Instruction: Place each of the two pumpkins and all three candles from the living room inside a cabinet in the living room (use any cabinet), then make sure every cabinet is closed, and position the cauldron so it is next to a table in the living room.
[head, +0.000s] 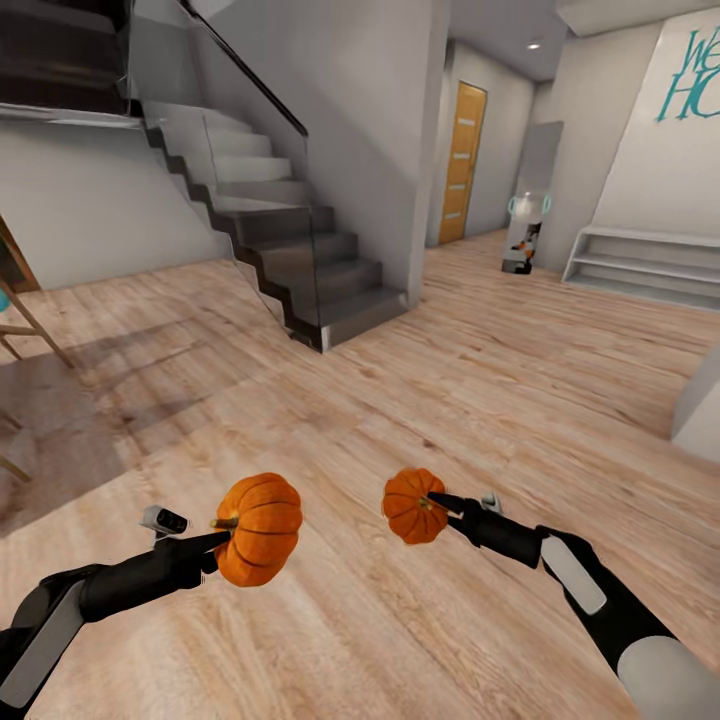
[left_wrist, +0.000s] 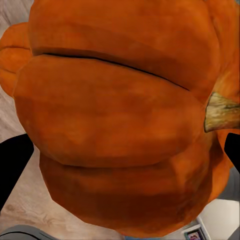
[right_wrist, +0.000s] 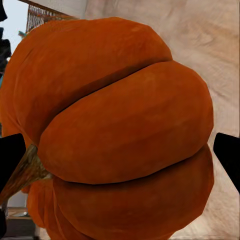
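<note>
Currently, the left gripper (head: 215, 548) is clenching the larger pumpkin (head: 258, 528) near its stem and carrying it clear above the wooden floor (head: 400, 400), while the staircase (head: 290, 260) is rising ahead. Across a gap, the right gripper (head: 440, 505) is gripping the smaller pumpkin (head: 414, 505) the same way; each wrist view is showing dark fingers flanking orange ribs, though exact contact is probably hidden. No cabinet is appearing, so the robot is seemingly travelling with both loads. Carrying well means keeping both grips tight, holding the pumpkins apart, and turning slowly until the dark-brown unit is coming into sight.
</note>
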